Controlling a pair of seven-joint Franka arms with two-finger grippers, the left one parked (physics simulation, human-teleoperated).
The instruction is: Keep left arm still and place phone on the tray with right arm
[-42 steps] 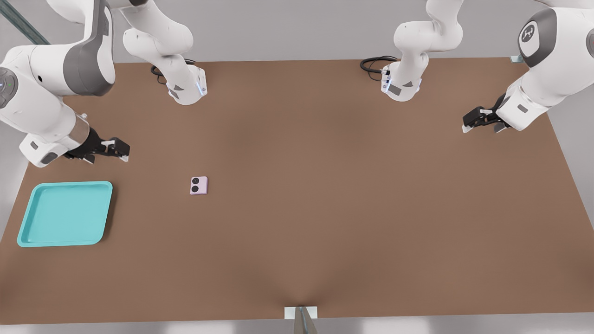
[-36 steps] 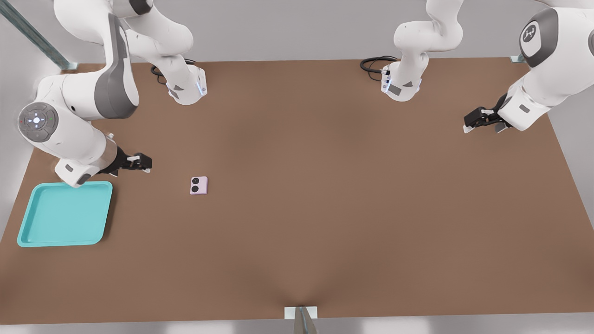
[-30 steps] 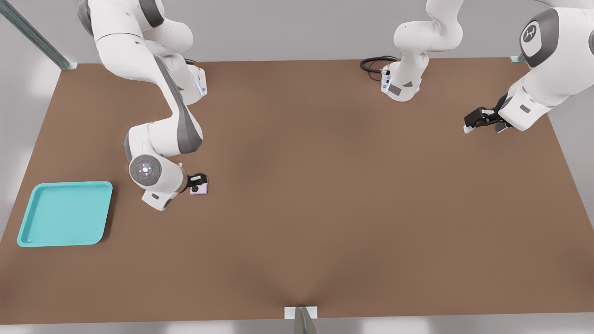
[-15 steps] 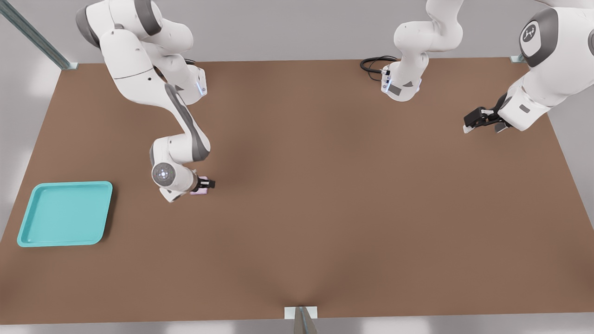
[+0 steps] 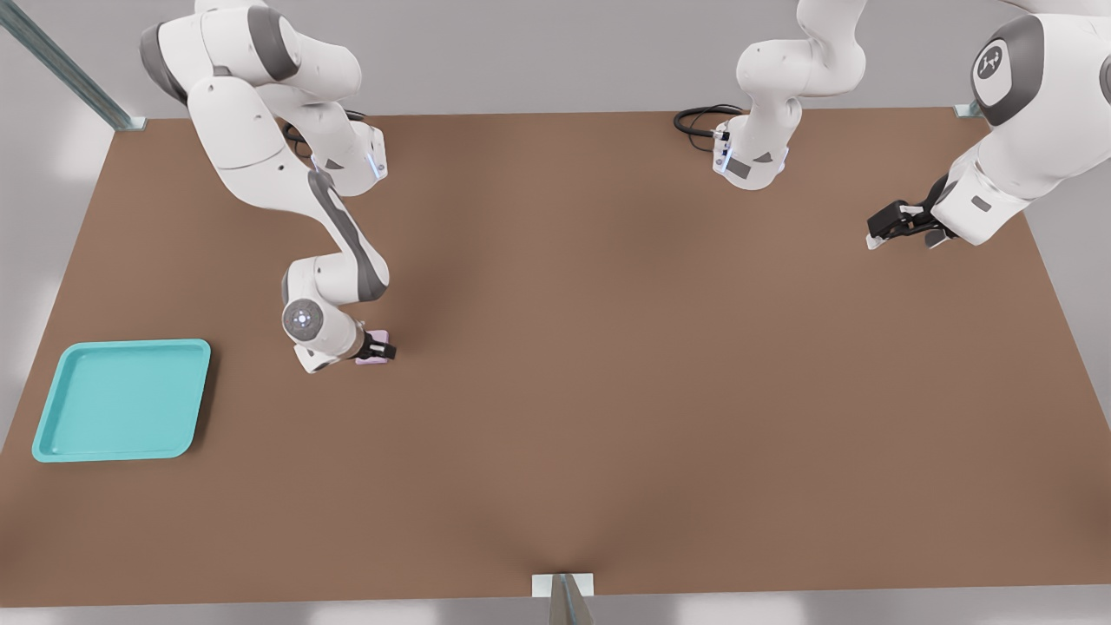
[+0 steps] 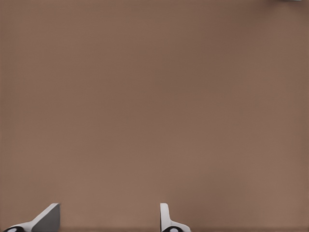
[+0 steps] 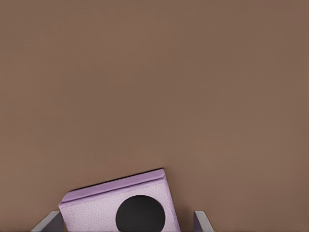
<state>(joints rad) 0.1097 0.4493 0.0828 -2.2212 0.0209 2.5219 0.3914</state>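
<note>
Right arm's jaws [image 5: 379, 350] sit low over the pink phone [image 7: 120, 205] on the brown surface [image 5: 608, 391], fingertips apart either side w/ gaps, not yet clamped; tray [image 5: 52, 447] waits well apart.

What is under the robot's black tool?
The pink phone lies on the brown table under the tool. In the front view only its edge peeks out; the rest is covered. The wrist view shows one black lens between the fingertips.

No readable text, label or number anywhere; only a white emblem [image 5: 988, 62] on an arm's grey cap.
</note>
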